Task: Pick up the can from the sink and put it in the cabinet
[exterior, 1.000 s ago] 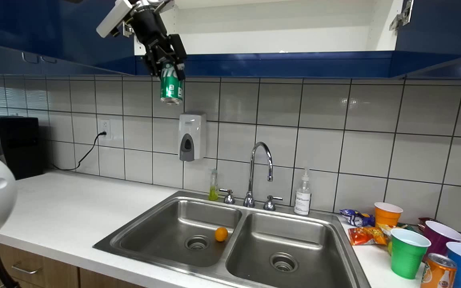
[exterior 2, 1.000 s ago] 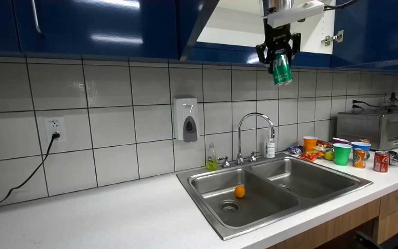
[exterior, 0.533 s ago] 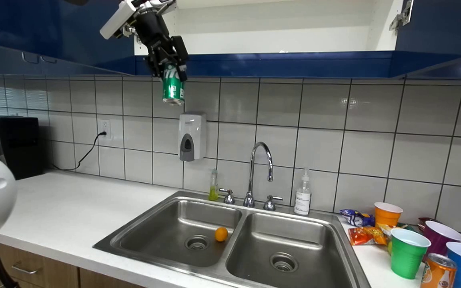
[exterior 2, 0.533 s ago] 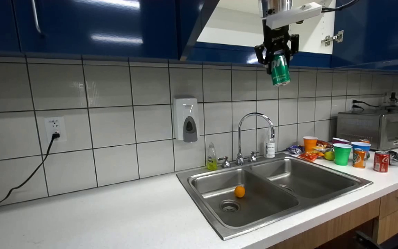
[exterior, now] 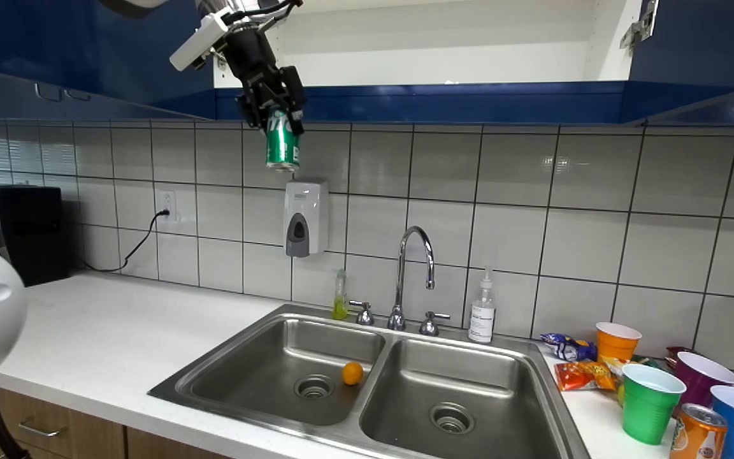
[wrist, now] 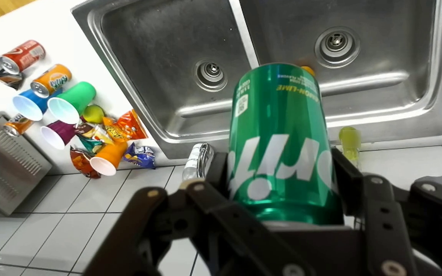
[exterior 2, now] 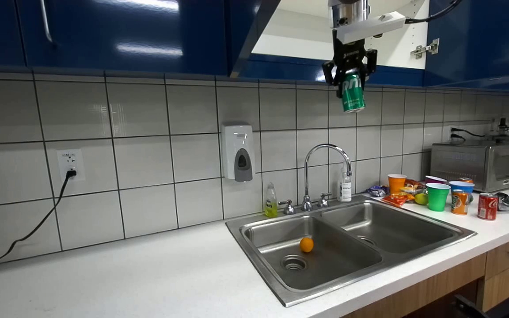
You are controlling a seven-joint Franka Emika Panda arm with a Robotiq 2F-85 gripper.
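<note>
The green can point(wrist: 278, 115) is gripped between the two black fingers point(wrist: 351, 168) of my gripper point(wrist: 280, 165), one on each side of it. In both exterior views the can point(exterior: 283, 150) point(exterior 2: 353, 98) hangs slightly tilted, its lower part sticking out below the gripper point(exterior: 280, 124) point(exterior 2: 351, 88). It is high above the steel double sink point(exterior: 259, 376) point(exterior 2: 343, 260). Behind the gripper is the open blue cabinet point(exterior: 443, 44) point(exterior 2: 298, 42) with its white interior; the can is lower than the cabinet's blue bottom edge. The far side of the can is hidden in each view.
An orange ball point(exterior: 352, 373) lies in a sink basin beneath. The chrome faucet point(exterior: 427, 255), a wall dispenser point(exterior: 306, 217) and a pump bottle point(exterior: 482, 315) stand behind the sink. Cups such as the green cup point(exterior 2: 438, 196), cans and snack packets crowd the counter beside it.
The gripper, with the can still in it, has shifted slightly down in both exterior views, a bit sideways too. The grip looks the same; nothing on the counter or in the sink has moved.
</note>
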